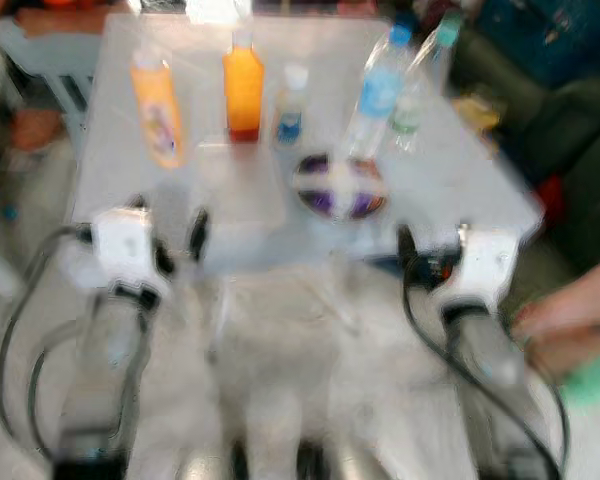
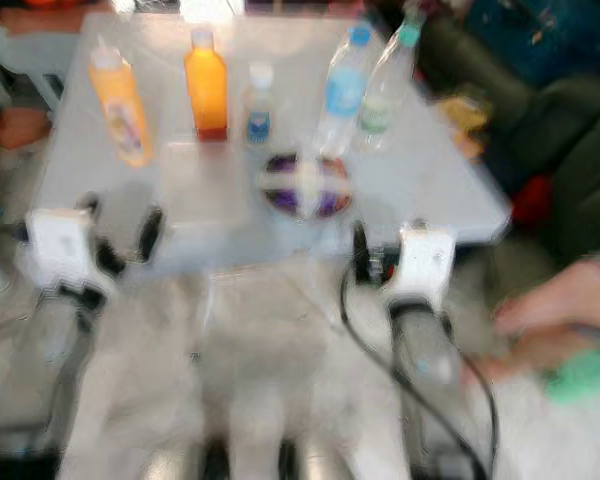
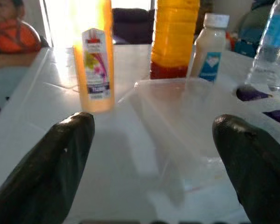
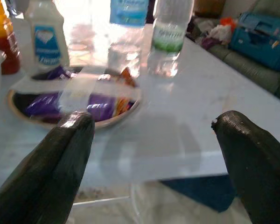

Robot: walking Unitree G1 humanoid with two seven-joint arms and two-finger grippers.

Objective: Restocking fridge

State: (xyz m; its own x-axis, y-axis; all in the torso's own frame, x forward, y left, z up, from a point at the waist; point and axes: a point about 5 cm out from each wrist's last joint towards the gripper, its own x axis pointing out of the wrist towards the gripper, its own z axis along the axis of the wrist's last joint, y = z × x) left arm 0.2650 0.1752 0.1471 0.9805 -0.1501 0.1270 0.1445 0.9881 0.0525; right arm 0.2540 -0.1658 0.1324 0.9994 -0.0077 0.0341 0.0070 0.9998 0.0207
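1. From the head, both eye views are blurred. A white table [image 1: 450, 170] stands ahead, with both arms held out low at its near edge: the left gripper [image 1: 170, 235] on the left, the right gripper [image 1: 430, 250] on the right.
2. Along the far part of the table stand five bottles in a loose row: a slim orange bottle [image 1: 156, 108] at the left, a squarer orange juice bottle [image 1: 243, 90], a small white bottle [image 1: 291, 105] with a blue label, a water bottle with a blue label [image 1: 378, 95], and a clear bottle with a green label [image 1: 417, 85].
3. Nearer than the bottles lies a shallow bowl [image 1: 340, 187] holding purple packets. Left of it sits a clear plastic container [image 1: 242, 185], hard to make out from the head.
4. The left wrist view is sharper. It shows the container's [image 3: 177, 116] rim between the wide-apart fingers [image 3: 60, 163], just past their tips, not touched. The slim orange bottle [image 3: 94, 60] stands just beyond the one fingertip.
5. The right wrist view shows the bowl [image 4: 84, 100] close ahead of one fingertip [image 4: 65, 154], with the fingers spread and nothing between them. Both clear bottles stand behind the bowl.
6. The eye views alone catch a person's bare feet at the far right, beside the right arm, over something green [image 1: 595, 380].
7. The right wrist view picks out a blue case [image 4: 266, 44] on a sofa beyond the table.
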